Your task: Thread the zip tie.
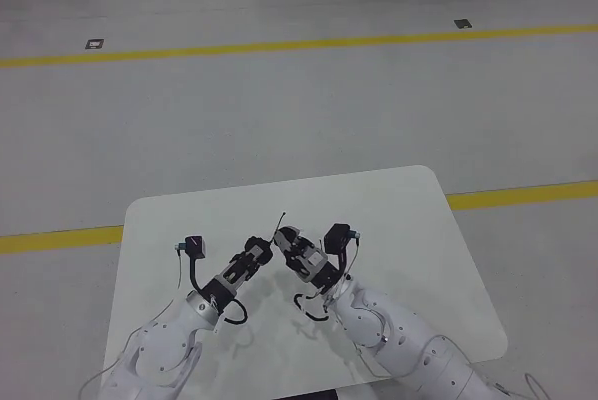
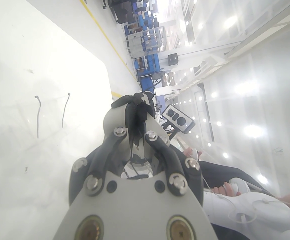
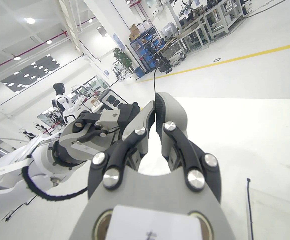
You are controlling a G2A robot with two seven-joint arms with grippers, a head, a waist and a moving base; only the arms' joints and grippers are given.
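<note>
As seen from above, table (image 1: 399, 215) edges: run well apart from the left gripper (image 1: 264, 245) and right gripper (image 1: 281, 237) on the far, left and right sides; rounded at the corners.
Open room: spreads as bare white top far of the grippers and to either side; near side taken up by the two arms.
Right gripper: clamps tight on the zip tie (image 3: 155, 81), over the table's middle.
Left gripper: shows fingers pressed together, tip just beside the right gripper's; cannot tell whether anything sits between them.
Zip tie axis: runs crosswise to the right gripper's fingers; free end points up and toward the far side, slightly bent at the tip.
Count: one zip tie held; one loose tie (image 2: 38, 117) and another loose tie (image 2: 65, 109) flat on the table, near each other, roughly parallel, not touching; two grippers.
</note>
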